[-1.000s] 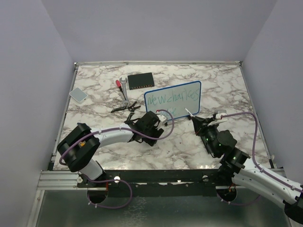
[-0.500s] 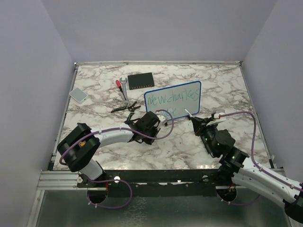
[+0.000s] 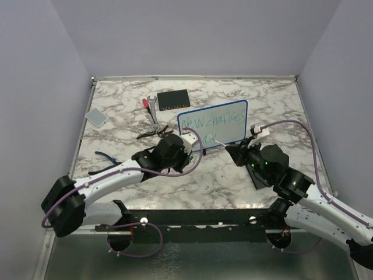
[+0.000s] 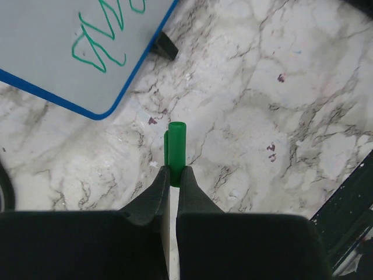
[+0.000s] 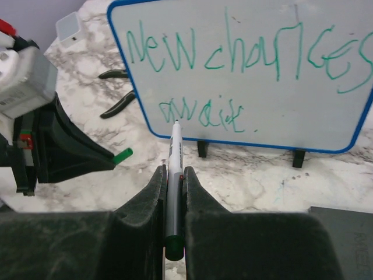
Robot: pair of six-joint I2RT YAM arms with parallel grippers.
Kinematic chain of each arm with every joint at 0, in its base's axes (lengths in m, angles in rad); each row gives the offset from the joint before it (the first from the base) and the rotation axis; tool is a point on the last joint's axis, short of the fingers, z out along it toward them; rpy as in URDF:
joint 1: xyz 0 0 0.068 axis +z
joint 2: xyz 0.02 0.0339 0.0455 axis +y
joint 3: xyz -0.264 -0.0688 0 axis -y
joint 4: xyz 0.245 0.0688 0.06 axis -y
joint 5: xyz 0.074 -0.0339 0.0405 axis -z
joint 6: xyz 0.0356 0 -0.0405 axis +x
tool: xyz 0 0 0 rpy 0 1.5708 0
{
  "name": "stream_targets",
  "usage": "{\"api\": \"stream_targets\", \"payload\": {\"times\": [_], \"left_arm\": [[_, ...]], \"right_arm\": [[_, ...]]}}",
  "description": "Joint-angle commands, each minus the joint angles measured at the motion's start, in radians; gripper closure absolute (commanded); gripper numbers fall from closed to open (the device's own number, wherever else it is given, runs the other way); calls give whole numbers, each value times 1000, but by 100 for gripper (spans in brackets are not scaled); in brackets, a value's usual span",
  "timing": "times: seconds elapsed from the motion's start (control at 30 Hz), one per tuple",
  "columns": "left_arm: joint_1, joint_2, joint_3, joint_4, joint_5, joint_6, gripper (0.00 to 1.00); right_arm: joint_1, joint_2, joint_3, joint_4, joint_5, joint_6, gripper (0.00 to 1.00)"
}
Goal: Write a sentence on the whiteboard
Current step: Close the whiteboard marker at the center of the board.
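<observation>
The whiteboard stands on its feet in the middle of the bench, with the green sentence on it. A black box sits behind it. A wrench and pliers lie to its left. The left claw is clamped on a green cap near the board's corner. The right claw is clamped on the marker, with its tip at the board's lower rim. The second line is hard to read. From above, the left claw covers that corner.

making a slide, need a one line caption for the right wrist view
Right fingers pinch a marker, tip near the whiteboard below the green sentence; left fingers hold a green cap.
</observation>
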Motion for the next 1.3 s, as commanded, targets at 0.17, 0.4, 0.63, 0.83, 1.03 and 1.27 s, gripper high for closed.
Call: {"api": "stream_targets", "payload": {"times": [0.17, 0.4, 0.63, 0.83, 1.03, 1.27], "left_arm": [[-6, -289, -57, -3, 97, 129, 100], [-8, -408, -65, -14, 141, 158, 100], [-9, -414, -64, -4, 261, 152, 100], [-10, -404, -62, 0, 313, 150, 100], [-10, -397, -63, 6, 341, 147, 100], [-11, -395, -65, 8, 348, 148, 100]], "right_arm": [[-12, 139, 339, -420, -255, 59, 99], [-219, 257, 487, -515, -612, 9, 99], [-396, 335, 497, -488, -980, -44, 99], [-396, 336, 471, -477, -1090, -52, 99], [-397, 352, 448, -454, -1158, -53, 99], [-398, 368, 445, -457, -1167, -70, 99]]}}
